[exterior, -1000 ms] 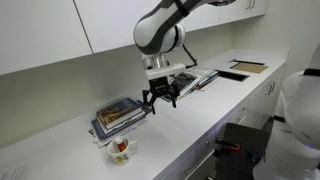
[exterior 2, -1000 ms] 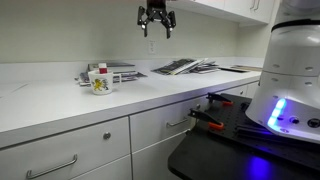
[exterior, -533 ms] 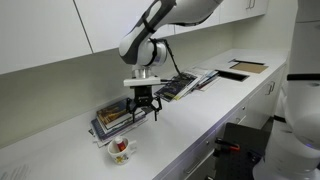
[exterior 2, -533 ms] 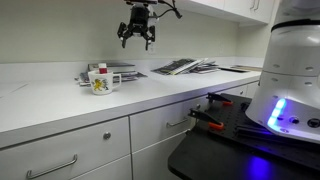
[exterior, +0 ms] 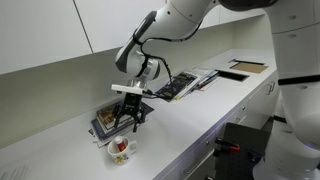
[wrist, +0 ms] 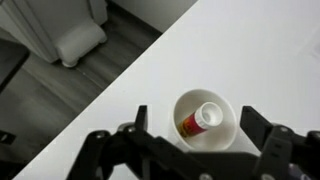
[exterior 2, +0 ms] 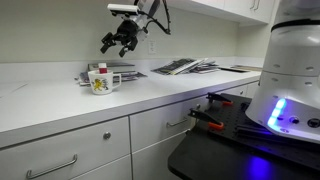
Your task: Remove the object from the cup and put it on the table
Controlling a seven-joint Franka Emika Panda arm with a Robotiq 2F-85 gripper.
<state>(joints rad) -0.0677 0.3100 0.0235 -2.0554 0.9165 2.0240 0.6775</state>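
Observation:
The cup (exterior: 121, 150) is a small white mug with a printed side, standing on the long white table (exterior: 200, 110) near its front edge. It also shows in an exterior view (exterior 2: 100, 80) and from above in the wrist view (wrist: 205, 125). The object (wrist: 198, 120), a small red-orange item with a white cap, leans inside the cup; its top sticks out in an exterior view (exterior 2: 101, 68). My gripper (exterior: 128, 118) is open and empty, hanging above the cup and apart from it. It also shows in an exterior view (exterior 2: 118, 42). In the wrist view my gripper (wrist: 200, 125) straddles the cup.
A stack of books (exterior: 112, 117) lies just behind the cup, also in an exterior view (exterior 2: 122, 71). Open magazines (exterior: 185, 83) and a brown board (exterior: 246, 68) lie farther along the table. White wall cabinets hang above. The table edge drops to the dark floor (wrist: 60, 100).
My gripper has moved along the counter from above the magazines to above the cup, lowering a little. It stays open. The cup and object have not moved.

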